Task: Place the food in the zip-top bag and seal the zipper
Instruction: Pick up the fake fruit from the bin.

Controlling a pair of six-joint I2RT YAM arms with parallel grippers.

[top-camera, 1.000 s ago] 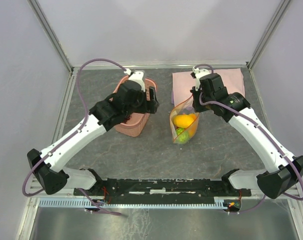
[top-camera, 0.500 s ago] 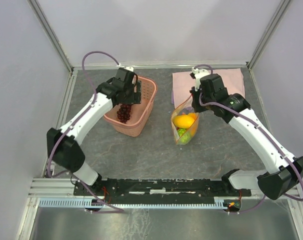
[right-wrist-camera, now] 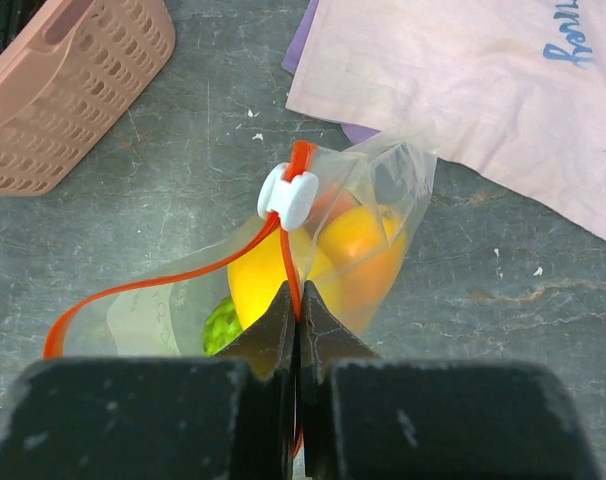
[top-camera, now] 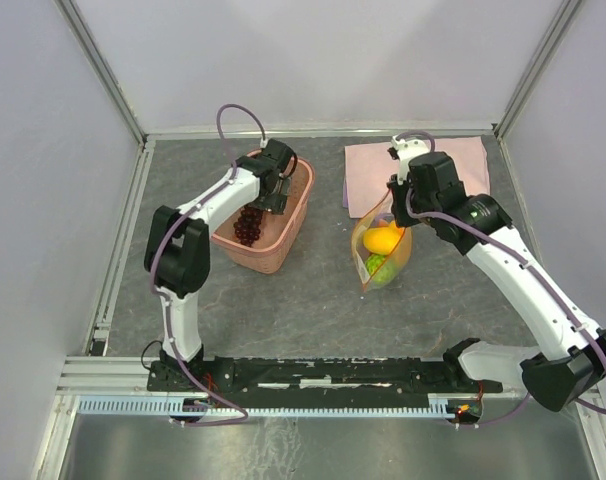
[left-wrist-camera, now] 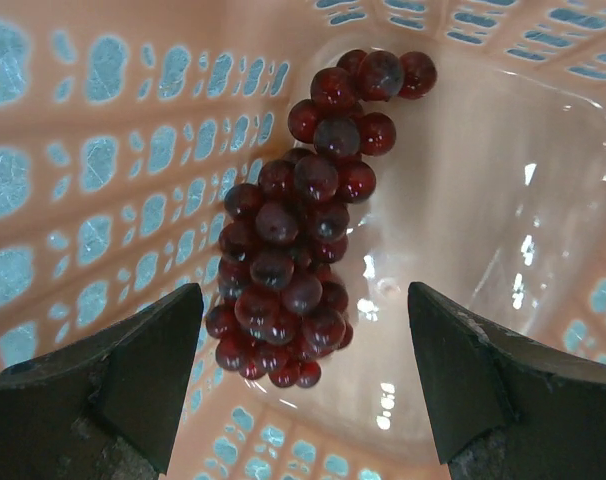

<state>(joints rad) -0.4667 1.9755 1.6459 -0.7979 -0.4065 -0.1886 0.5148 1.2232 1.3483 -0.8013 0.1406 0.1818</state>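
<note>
Grapes under spread left claw; right claw pinches zipper.

One basket, one grape bunch, one cloth, one bag showing three fruits.

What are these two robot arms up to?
They are packing toy fruit into a clear zip-top bag. The right gripper is shut on the bag's zipper, with the yellow fruit, orange fruit and green fruit inside. The left gripper hangs open above the purple grapes in the pink basket, not yet gripping them.
</note>
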